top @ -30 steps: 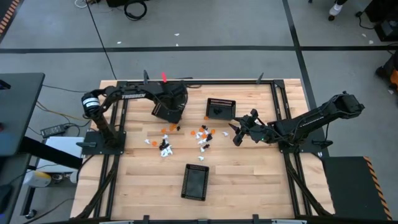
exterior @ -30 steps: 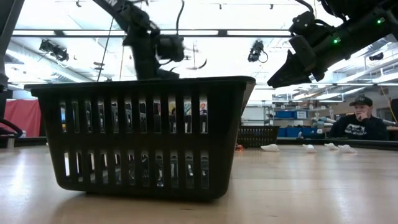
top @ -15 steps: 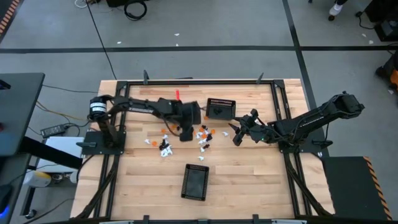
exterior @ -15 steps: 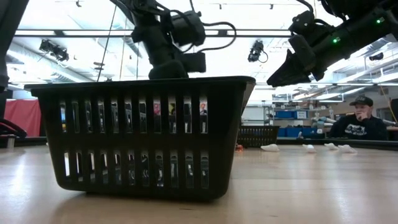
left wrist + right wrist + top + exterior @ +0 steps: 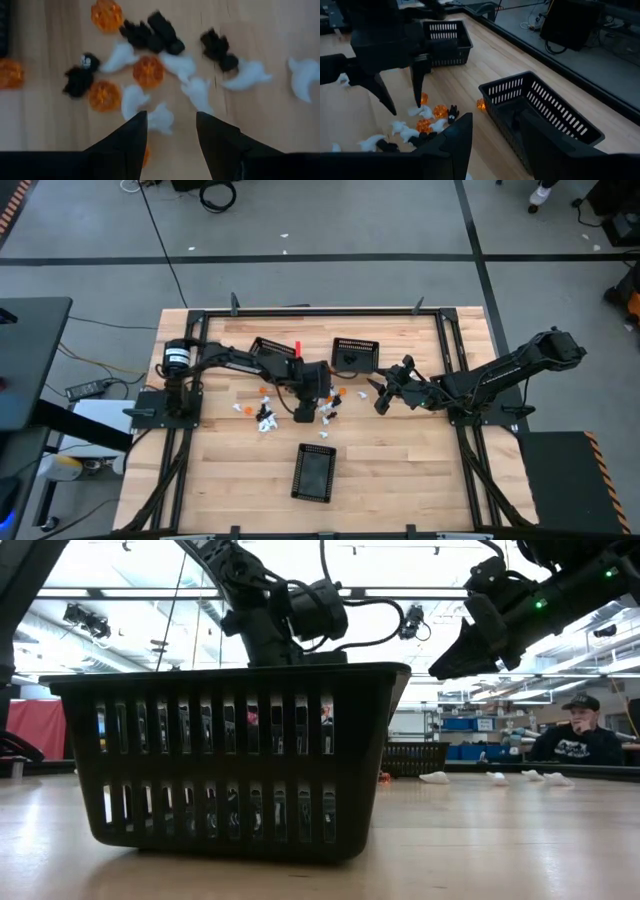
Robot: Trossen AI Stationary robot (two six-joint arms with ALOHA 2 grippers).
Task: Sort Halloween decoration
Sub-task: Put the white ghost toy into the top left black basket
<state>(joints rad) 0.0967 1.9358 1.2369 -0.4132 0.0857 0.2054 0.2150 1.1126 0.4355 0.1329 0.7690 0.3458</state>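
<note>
Orange, white and black trinkets (image 5: 325,398) lie mid-bench. High view: left gripper (image 5: 303,416) above them; right gripper (image 5: 379,402) nearby. Left wrist view: jaws spread, empty. Probably light, slippery; pinch one ghost (image 5: 161,119) across its body.

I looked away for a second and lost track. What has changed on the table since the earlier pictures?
The left gripper swung from the far-left basket out over the pile of trinkets in mid-table, fingers open and empty, poised above a white ghost. The right gripper stayed hovering open beside the pile. Baskets and trinkets have not moved.
</note>
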